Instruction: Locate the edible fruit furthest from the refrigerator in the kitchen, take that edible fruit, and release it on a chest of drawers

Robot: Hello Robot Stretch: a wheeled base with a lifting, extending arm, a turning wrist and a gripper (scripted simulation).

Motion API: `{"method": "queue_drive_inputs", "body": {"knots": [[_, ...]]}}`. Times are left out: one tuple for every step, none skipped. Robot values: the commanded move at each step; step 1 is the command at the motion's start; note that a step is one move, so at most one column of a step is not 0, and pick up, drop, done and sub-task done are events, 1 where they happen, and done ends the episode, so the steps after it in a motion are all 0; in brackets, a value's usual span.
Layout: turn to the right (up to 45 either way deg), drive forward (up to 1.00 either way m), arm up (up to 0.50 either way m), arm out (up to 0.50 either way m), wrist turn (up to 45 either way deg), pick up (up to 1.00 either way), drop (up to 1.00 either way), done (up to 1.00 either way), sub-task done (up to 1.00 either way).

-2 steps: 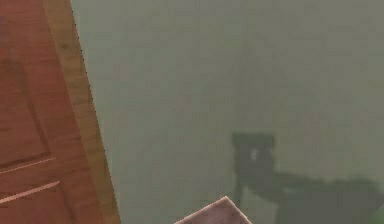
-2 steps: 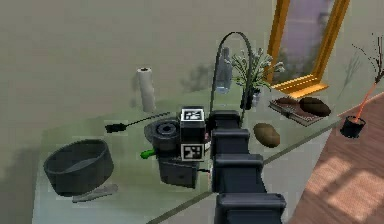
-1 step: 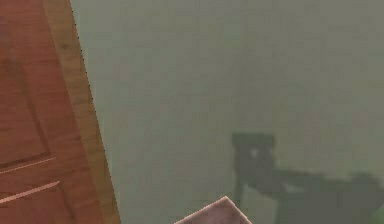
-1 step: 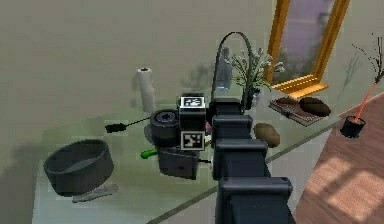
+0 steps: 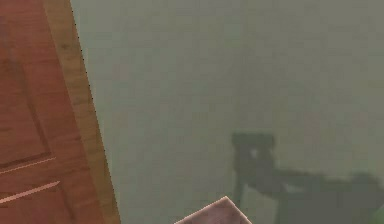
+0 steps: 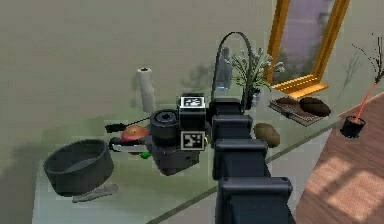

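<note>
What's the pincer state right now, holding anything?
Pincer: state cannot be told. A reddish round thing shows at its far end against the countertop, so whether it holds anything cannot be told either.

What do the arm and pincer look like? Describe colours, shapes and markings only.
The arm is a near-black square bar of stepped box segments. Two white squares with black marks sit at its far end. The pincer has a dark rounded body and thin fingers.
</note>
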Motion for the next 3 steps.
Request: {"method": "queue_drive_inputs", "body": {"knots": [[0.0,0.00,0.00,0.00,-45.0,0.00,0.00,0.00,0.00],[0.0,0.00,0.00,0.00,-45.0,0.00,0.00,0.00,0.00],[0.0,0.00,0.00,0.00,-6.0,0.00,0.00,0.00,0.00]]}}
